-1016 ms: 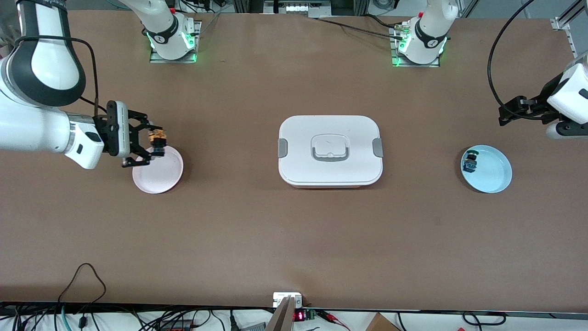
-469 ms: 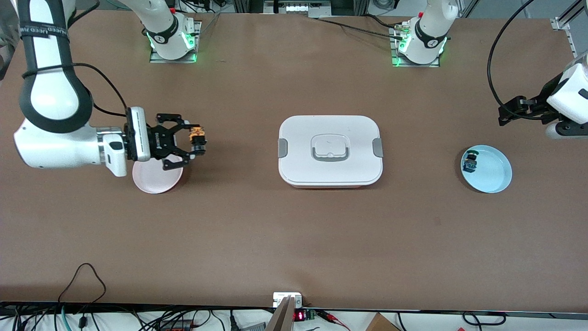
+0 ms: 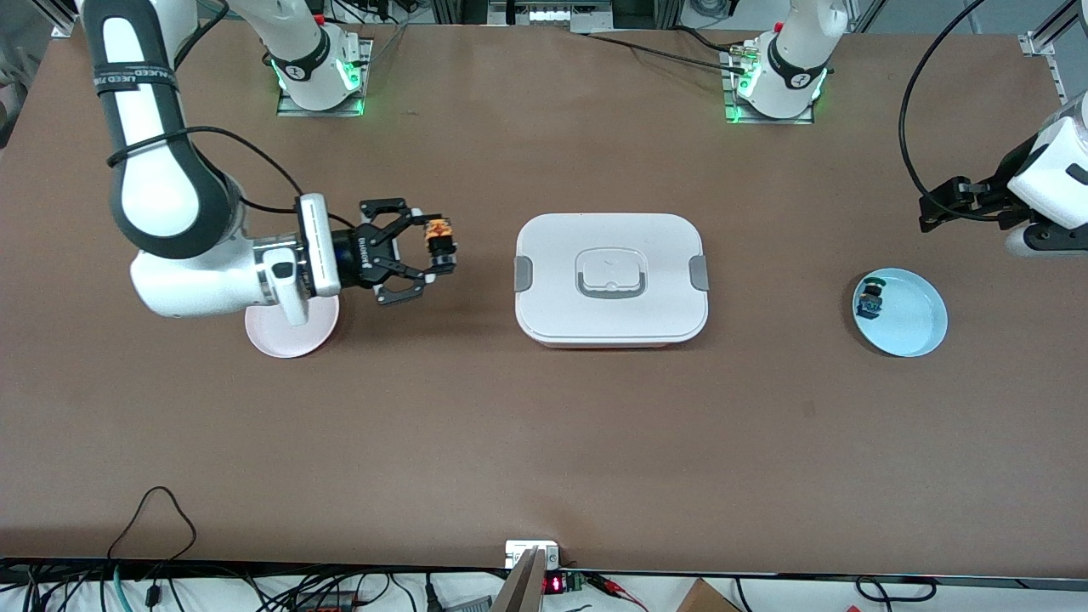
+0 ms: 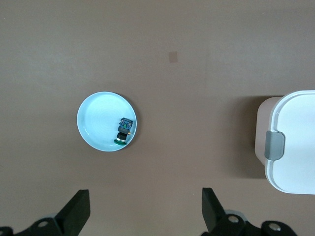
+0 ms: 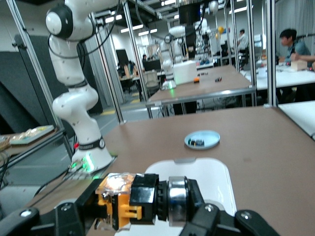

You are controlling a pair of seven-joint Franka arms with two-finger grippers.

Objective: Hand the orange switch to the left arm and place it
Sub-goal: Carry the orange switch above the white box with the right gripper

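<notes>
The orange switch [image 3: 439, 235], a small black block with an orange end, is up in the air with my right gripper [image 3: 437, 248] shut on it. It hangs over bare table between the pink plate [image 3: 287, 333] and the white box [image 3: 610, 276], just short of the box's grey side clip. In the right wrist view the switch [image 5: 140, 199] lies sideways between the fingers, with the box [image 5: 206, 172] just past it. My left gripper [image 3: 929, 214] waits open and empty over the table by the blue plate [image 3: 914, 323]. The left wrist view shows its fingers [image 4: 77, 212] spread wide.
A small dark switch with a green cap [image 3: 870, 298] lies on the blue plate's edge nearest the box. The pink plate holds nothing. Both arm bases stand along the table's edge farthest from the front camera. Cables run along the nearest edge.
My right gripper has carried the orange switch from over the pink plate toward the box. The left arm has hardly moved.
</notes>
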